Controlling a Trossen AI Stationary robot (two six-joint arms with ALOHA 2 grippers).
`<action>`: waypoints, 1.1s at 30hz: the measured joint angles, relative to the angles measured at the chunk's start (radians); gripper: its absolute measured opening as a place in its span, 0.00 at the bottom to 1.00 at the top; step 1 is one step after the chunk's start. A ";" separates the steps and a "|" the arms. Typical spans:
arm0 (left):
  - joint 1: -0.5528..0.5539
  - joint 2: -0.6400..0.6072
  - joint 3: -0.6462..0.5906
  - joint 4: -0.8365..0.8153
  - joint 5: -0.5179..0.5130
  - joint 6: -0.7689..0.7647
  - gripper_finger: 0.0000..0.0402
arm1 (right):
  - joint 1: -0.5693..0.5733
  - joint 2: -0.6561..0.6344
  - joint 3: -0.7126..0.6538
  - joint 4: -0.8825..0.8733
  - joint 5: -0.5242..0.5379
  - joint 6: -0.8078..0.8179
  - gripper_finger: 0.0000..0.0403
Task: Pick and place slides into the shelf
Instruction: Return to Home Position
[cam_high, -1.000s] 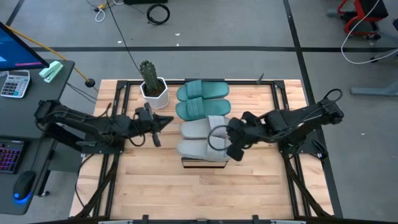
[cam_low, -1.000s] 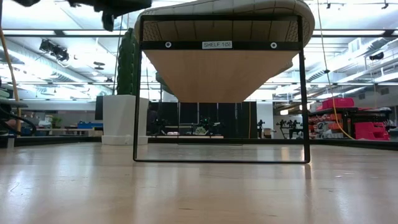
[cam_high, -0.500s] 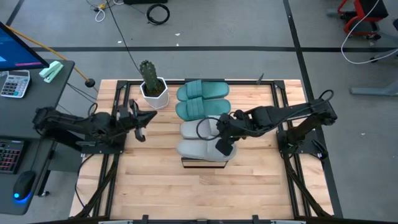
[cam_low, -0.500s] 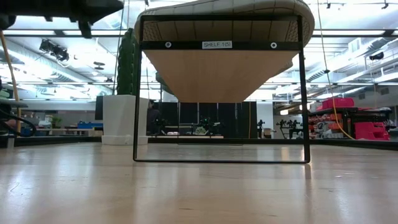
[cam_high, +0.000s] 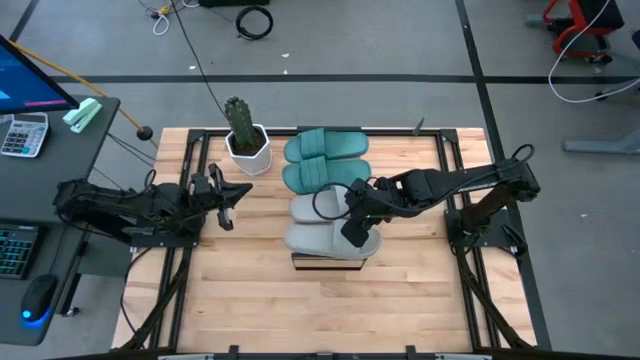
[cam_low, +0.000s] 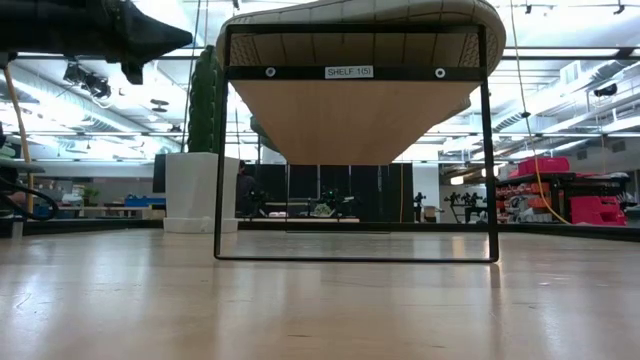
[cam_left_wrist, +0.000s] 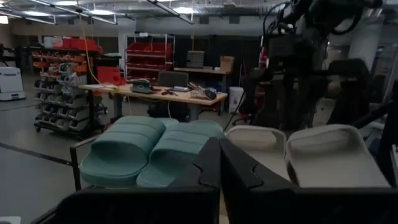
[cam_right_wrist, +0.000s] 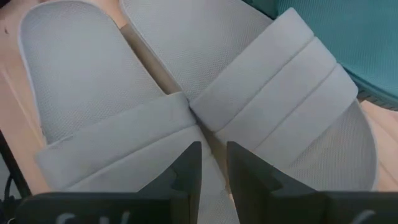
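Note:
Four slides lie side by side on the shelf (cam_high: 328, 263), soles down: two teal ones (cam_high: 326, 146) (cam_high: 320, 175) at the far end, two grey ones (cam_high: 318, 207) (cam_high: 312, 240) nearer. My right gripper (cam_high: 352, 228) hangs over the grey pair. In its wrist view its fingers stand a narrow gap apart (cam_right_wrist: 213, 158), above the seam between the two ribbed grey straps (cam_right_wrist: 280, 93) (cam_right_wrist: 106, 143). My left gripper (cam_high: 240, 192) is shut and empty, left of the shelf. Its wrist view (cam_left_wrist: 219, 162) faces the row of slides. My right gripper points down from above at the place where the two grey straps meet (cam_right_wrist: 189, 109). I cannot tell whether its fingertips touch the straps.
A potted cactus (cam_high: 245, 135) stands at the far left of the shelf, close to my left arm. The shelf is raised on a thin black frame (cam_low: 220, 150), open underneath. Bare plank tabletop (cam_high: 330, 310) lies toward the near edge.
My left gripper has drawn back toward the table's left edge, away from the shelf. My right gripper has moved left and slightly toward the far edge, from the grey slides' right ends to over their straps. The slides have stayed in place.

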 joint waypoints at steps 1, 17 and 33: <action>0.010 0.001 0.000 -0.006 0.014 0.000 0.01 | 0.000 0.000 0.000 0.000 -0.002 0.005 0.20; 0.145 -0.013 0.000 0.056 0.166 -0.033 0.02 | 0.001 0.000 0.000 0.020 -0.003 0.076 0.20; 0.145 -0.309 0.000 -0.293 0.232 -0.057 0.01 | -0.017 0.000 0.000 0.021 -0.005 0.041 0.20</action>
